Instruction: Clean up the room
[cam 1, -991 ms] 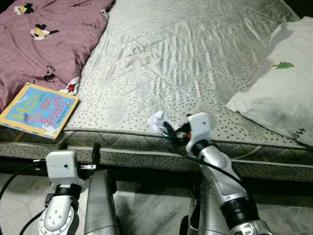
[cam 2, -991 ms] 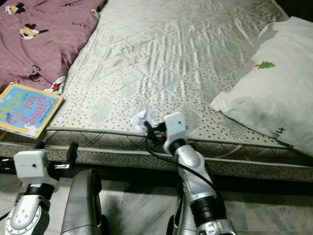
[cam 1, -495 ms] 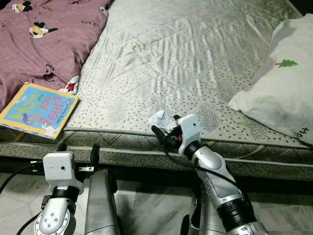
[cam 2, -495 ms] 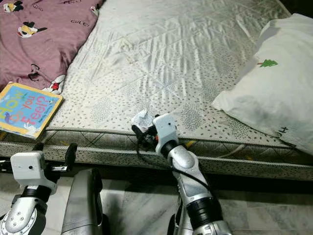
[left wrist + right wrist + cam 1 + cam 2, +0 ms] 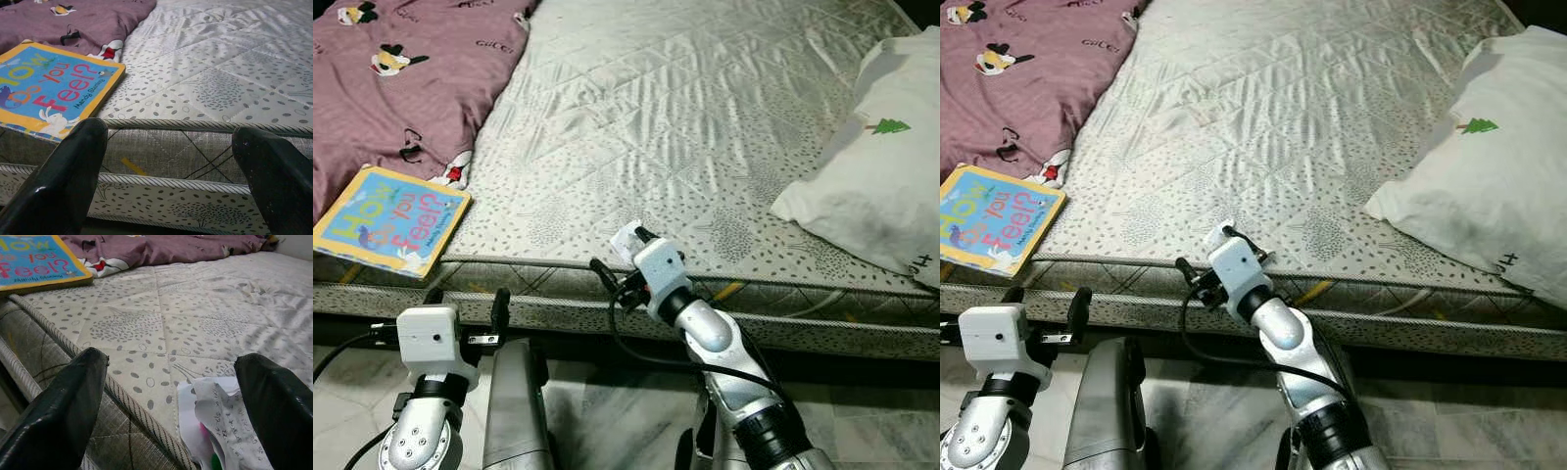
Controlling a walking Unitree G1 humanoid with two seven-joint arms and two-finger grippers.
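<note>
A crumpled white paper lies on the mattress close to its front edge, partly hidden behind the wrist in the left eye view. My right gripper is open at that edge, its fingers on either side of the paper, which sits nearer one finger. My left gripper is open and empty, low in front of the mattress side.
A children's book lies at the mattress's front left corner, against a purple blanket. A white pillow lies at the right. Grey marble floor runs below the bed edge.
My right gripper has swung left along the mattress edge, from beside the paper to straddling it. The paper and the left arm have hardly moved.
</note>
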